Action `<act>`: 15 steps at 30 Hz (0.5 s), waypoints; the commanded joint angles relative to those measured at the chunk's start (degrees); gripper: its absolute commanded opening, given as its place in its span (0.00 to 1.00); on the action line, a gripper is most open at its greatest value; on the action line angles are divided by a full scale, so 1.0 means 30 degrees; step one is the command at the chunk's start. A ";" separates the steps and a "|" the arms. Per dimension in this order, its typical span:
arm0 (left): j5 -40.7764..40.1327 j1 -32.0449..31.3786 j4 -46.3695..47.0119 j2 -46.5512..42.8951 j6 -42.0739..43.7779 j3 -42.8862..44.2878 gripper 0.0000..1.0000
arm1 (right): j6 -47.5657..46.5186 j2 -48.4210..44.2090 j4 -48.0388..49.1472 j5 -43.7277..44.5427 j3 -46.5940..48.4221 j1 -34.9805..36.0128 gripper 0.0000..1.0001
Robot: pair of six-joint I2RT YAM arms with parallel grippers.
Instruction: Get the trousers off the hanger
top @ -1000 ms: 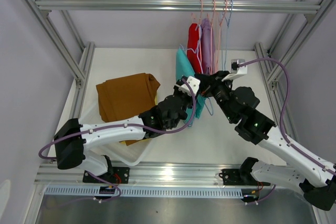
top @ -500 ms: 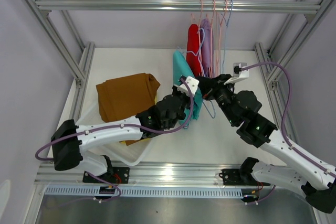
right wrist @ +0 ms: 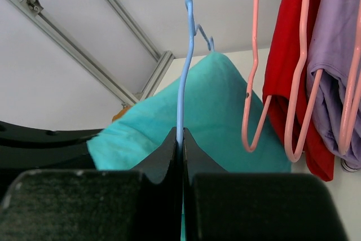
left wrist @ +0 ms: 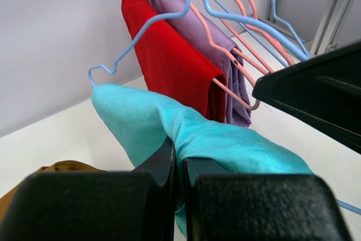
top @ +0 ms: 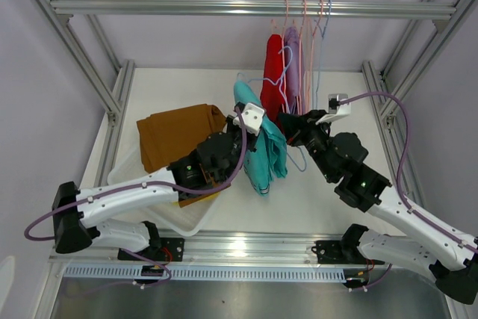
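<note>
Jaws of the left gripper (left wrist: 177,165) are pressed together on a fold of the teal trousers (top: 261,158) at centre. Those of the right gripper (right wrist: 180,142) pinch the blue hanger (right wrist: 183,83), so we judge that cloth and wire can be drawn apart. Red trousers (top: 275,80) and lilac trousers (top: 293,65) hang at 12 o'clock. Brown trousers (top: 179,136) lie at 9 o'clock in a white bin (top: 314,199), inside an aluminium frame (top: 254,7).

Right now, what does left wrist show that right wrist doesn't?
Only left wrist: the left claw shut on the folded teal cloth trousers. Only right wrist: the right claw shut on a thin blue wire hanger, with the teal cloth behind it. Both: the teal trousers, the red cloth trousers, the lilac cloth trousers and pink wire hangers.
</note>
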 commanded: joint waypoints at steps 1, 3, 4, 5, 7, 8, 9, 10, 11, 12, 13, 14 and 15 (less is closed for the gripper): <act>-0.0350 0.0150 0.1220 -0.1573 0.0852 0.1233 0.00 | 0.0160 -0.0471 0.1843 0.0740 -0.0147 -0.0084 0.00; -0.0438 0.0122 0.1220 -0.2130 0.1086 0.1291 0.00 | 0.0248 -0.0413 0.1873 0.0740 -0.0293 -0.0055 0.00; -0.0467 0.0150 0.1191 -0.2277 0.1320 0.1320 0.00 | 0.0248 -0.0471 0.1902 0.0740 -0.0323 -0.0084 0.00; -0.0497 0.0151 0.1132 -0.2597 0.1438 0.1495 0.00 | 0.0248 -0.0442 0.1903 0.0711 -0.0352 -0.0113 0.00; -0.0613 0.0151 0.0986 -0.2892 0.1818 0.1642 0.00 | 0.0306 -0.0471 0.1903 0.0711 -0.0353 -0.0113 0.00; -0.0643 0.0151 0.0956 -0.3067 0.1936 0.1730 0.01 | 0.0278 -0.0471 0.1903 0.0740 -0.0382 -0.0084 0.00; -0.0702 0.0151 0.0956 -0.3475 0.2111 0.1760 0.00 | 0.0277 -0.0500 0.1903 0.0711 -0.0411 -0.0084 0.00; -0.0847 0.0151 0.1014 -0.3682 0.2432 0.1876 0.00 | 0.0277 -0.0500 0.1845 0.0711 -0.0440 -0.0084 0.00; -0.0878 0.0151 0.1044 -0.3975 0.2580 0.2022 0.00 | 0.0277 -0.0529 0.1815 0.0711 -0.0498 -0.0113 0.00; -0.0907 0.0151 0.1102 -0.4441 0.2756 0.2024 0.00 | 0.0277 -0.0530 0.1844 0.0740 -0.0615 -0.0113 0.00; -0.0936 0.0151 0.1131 -0.4678 0.3077 0.2169 0.00 | 0.0248 -0.0559 0.1844 0.0769 -0.0674 -0.0084 0.00; -0.0965 0.0151 0.1132 -0.4855 0.3225 0.2431 0.01 | 0.0248 -0.0530 0.1902 0.0798 -0.0791 -0.0084 0.00; -0.0937 0.0151 0.1045 -0.5204 0.3458 0.2608 0.01 | 0.0248 -0.0559 0.1961 0.0798 -0.0879 -0.0142 0.00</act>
